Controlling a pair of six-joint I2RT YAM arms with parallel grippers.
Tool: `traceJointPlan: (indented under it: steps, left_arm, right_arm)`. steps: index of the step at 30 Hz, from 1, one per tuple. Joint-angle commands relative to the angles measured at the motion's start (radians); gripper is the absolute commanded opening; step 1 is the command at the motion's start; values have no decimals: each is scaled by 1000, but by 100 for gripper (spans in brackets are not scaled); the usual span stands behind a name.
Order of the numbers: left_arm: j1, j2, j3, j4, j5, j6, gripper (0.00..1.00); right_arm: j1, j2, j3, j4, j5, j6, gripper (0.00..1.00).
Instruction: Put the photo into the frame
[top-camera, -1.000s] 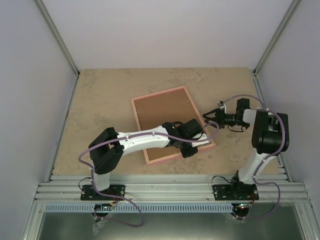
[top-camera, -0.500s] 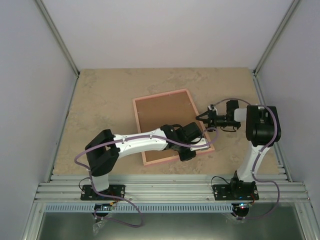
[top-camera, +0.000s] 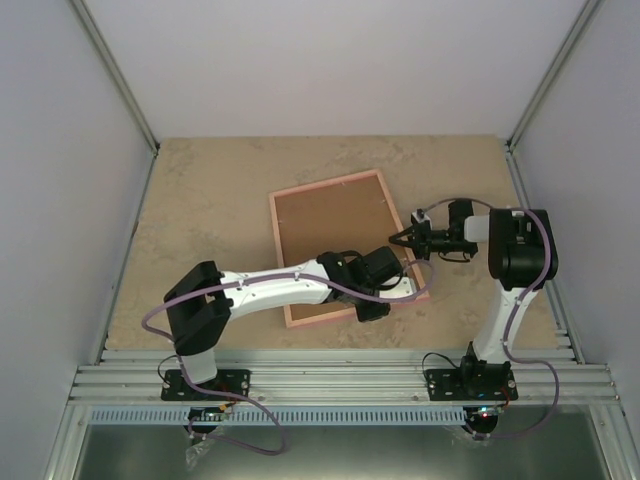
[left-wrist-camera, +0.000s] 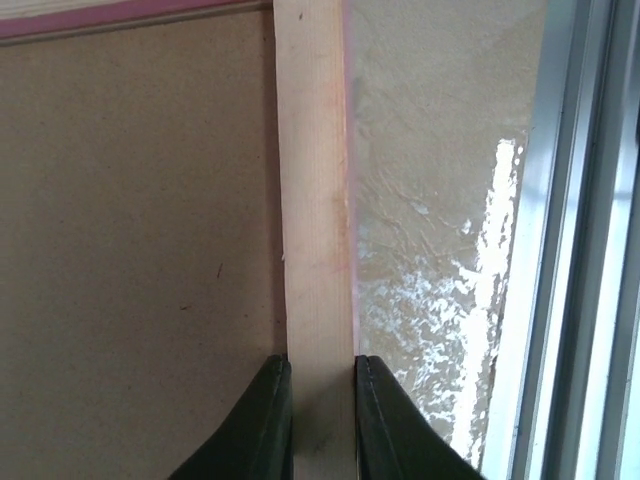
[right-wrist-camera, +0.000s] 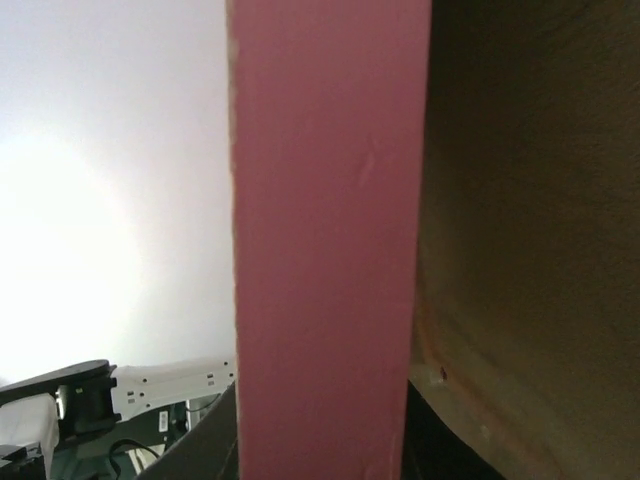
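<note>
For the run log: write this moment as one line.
left gripper: clamps thin pink rectangular frame | right gripper: clamps same frame | photo: not visible

White arms (top-camera: 280, 283), black joints (top-camera: 200, 312), lilac cables (top-camera: 146, 320)

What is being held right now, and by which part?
The frame: left fingers pinch its near short rail, right fingers clamp its right long rail.

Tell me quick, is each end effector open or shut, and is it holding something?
Left end effector: closed, pinching the pink frame by its side bar.
Right end effector: closed, gripping the same frame's edge.
</note>
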Motion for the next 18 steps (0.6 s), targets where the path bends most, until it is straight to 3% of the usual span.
traceJointPlan:
  steps: [1, 5, 11, 14, 18]
  left_arm:
    - [-9, -103, -6, 64, -124, 89, 19]
    - [0, -159, -11, 50, -190, 110, 54]
    - [154, -239, 76, -16, -94, 55, 90]
    - [269, -266, 138, -46, -14, 14, 99]
    - [433, -301, 203, -57, 75, -53, 99]
  right_arm:
    - [-3, -51, 25, 13, -53, -3, 1]
    - [-14, -93, 81, -48, -53, -51, 1]
    - [-43, -160, 264, -251, -13, -203, 1]
    - [-64, -197, 353, -291, -10, -219, 1]
    - [-89, -215, 557, -425, 41, -312, 0]
